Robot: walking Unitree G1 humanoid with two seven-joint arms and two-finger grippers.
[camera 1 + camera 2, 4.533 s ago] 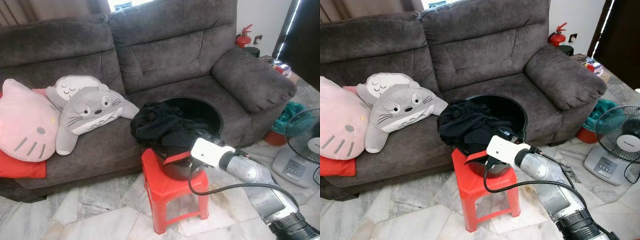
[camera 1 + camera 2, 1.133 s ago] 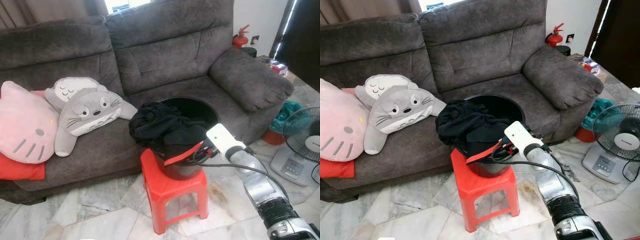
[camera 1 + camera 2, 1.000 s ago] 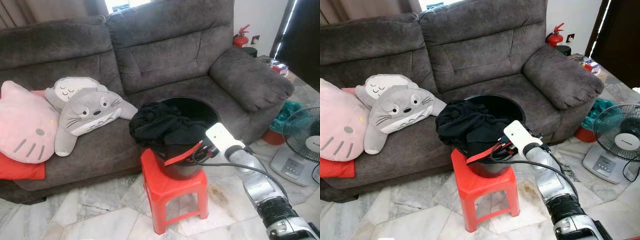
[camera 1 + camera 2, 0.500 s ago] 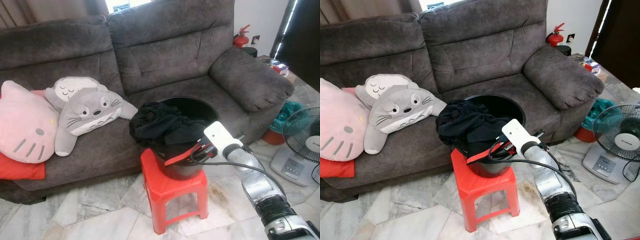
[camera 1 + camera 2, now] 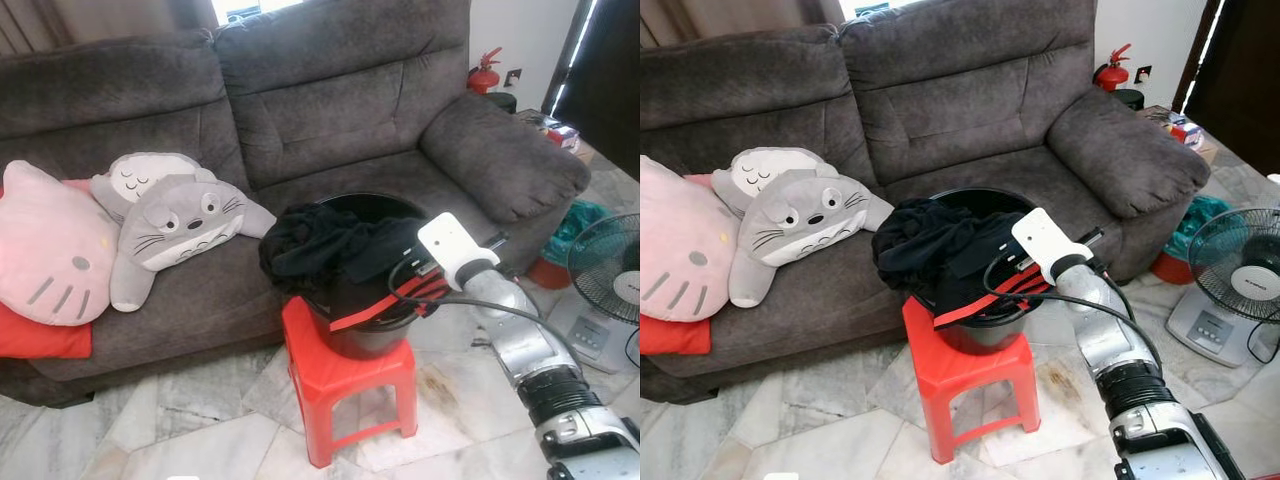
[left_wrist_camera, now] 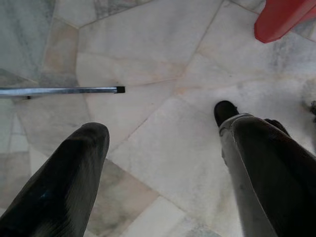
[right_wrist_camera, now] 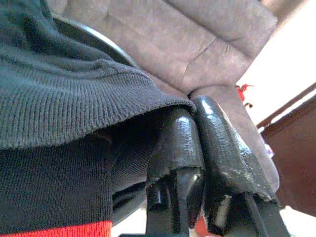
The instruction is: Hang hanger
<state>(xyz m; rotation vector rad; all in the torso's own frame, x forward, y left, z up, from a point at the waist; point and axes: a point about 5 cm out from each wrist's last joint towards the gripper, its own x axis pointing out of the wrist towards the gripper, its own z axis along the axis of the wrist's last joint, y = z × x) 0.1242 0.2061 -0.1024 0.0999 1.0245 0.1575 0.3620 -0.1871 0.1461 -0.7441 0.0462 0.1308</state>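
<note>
Right gripper: at the bucket's right rim, fingers pressed together on a fold of the dark garment; no gap shows between them.
Red garment trim: a red strip slanting across the bucket's front wall, upper end up by the right wrist, lower end down toward the stool's front left; whether the fingers also pinch it cannot be told.
Long axis: runs low-left to high-right, across the forearm's line.
Dark garment: heaped over the bucket's left and front rim.
Bucket: black, on the red stool in front of the sofa.
Nearer arm: the right, by judgement; it is already at the bucket.
Left gripper: idle, fingers spread apart, aimed at the marble floor.
Writing: none legible; fan lettering too small to read.
</note>
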